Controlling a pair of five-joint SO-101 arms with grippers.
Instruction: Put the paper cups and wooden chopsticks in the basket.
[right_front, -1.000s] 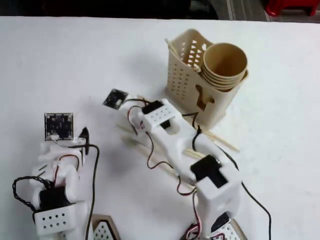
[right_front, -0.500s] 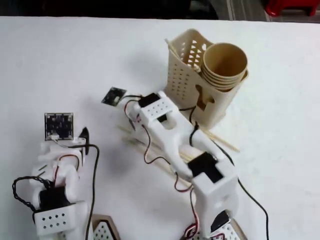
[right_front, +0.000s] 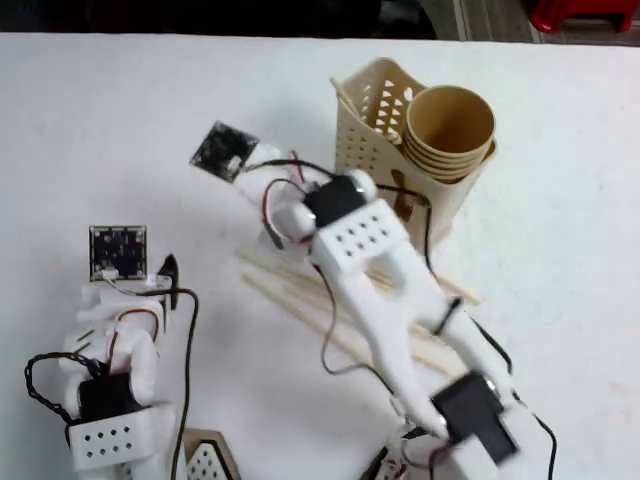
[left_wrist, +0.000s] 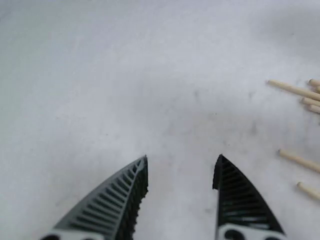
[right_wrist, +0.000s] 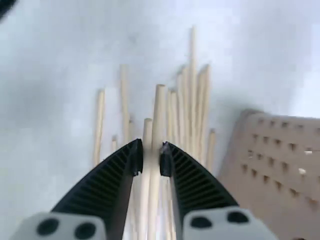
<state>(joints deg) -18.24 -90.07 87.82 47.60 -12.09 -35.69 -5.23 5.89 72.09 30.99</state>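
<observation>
While reading the right wrist view, note right tool (right_wrist: 150, 152) pinched almost shut on two wooden chopsticks (right_wrist: 159, 115), long axis running straight out between the jaws, roughly parallel to loose sticks (right_wrist: 192, 75) on the worktop (right_wrist: 50, 50).

Basket (right_front: 365, 150) just beside that arm's wrist, paper cups (right_front: 450, 125) stacked inside.

Probably next: tip held pair on end to clear the rim.

Left tool (left_wrist: 181, 165) wide open over bare worktop, nothing held, farther from basket.

From above: basket bearing, spread of loose sticks. From the right wrist: the grip itself.
</observation>
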